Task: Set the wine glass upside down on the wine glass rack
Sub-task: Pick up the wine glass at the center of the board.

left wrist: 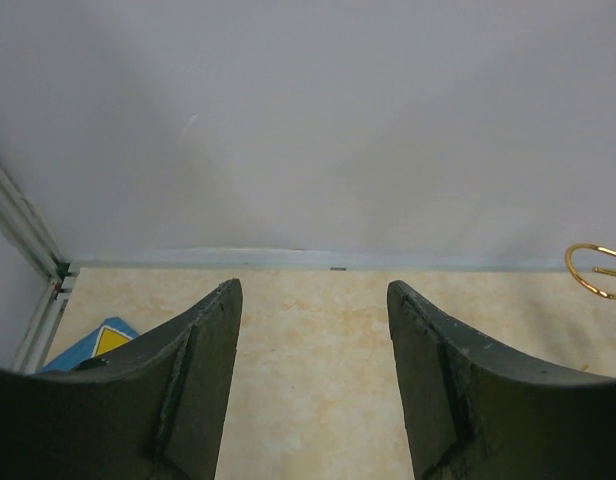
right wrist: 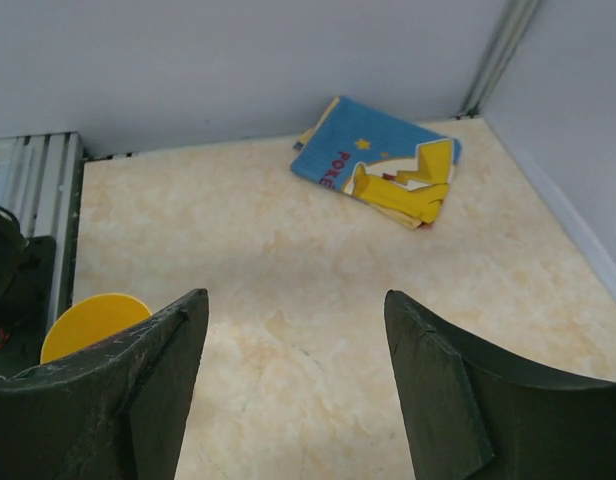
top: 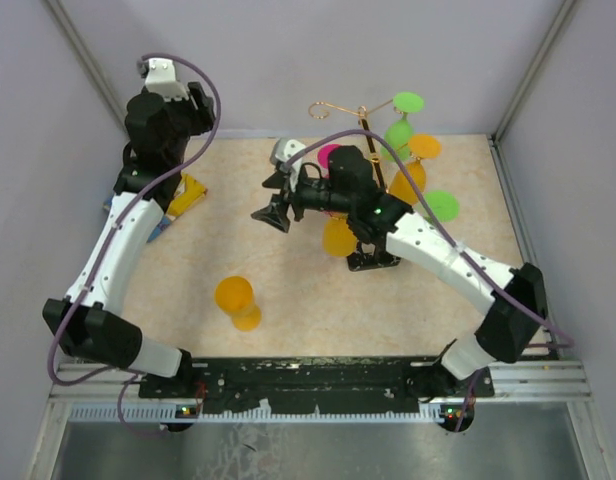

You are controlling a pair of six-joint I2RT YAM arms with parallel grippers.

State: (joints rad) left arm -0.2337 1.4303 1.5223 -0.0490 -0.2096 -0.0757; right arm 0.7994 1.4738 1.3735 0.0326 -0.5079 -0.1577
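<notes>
Thin, glossy gold metal wire forms the wine glass rack (top: 333,106) on a smooth, matt, cream-marbled counter (top: 288,290). The orange wine glass (top: 238,302) looks like translucent plastic. The right gripper (right wrist: 293,300) has matt black, scuffed fingers (right wrist: 458,400).

wine glass rack (top: 373,262) base mostly behind right arm (top: 428,245), gold spiral (left wrist: 598,270) cut by frame edge

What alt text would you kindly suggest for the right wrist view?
The right pincer stands open and empty over a beige marbled table. A blue and yellow packet lies near the far corner, and a yellow-orange disc peeks out at the lower left.
</notes>
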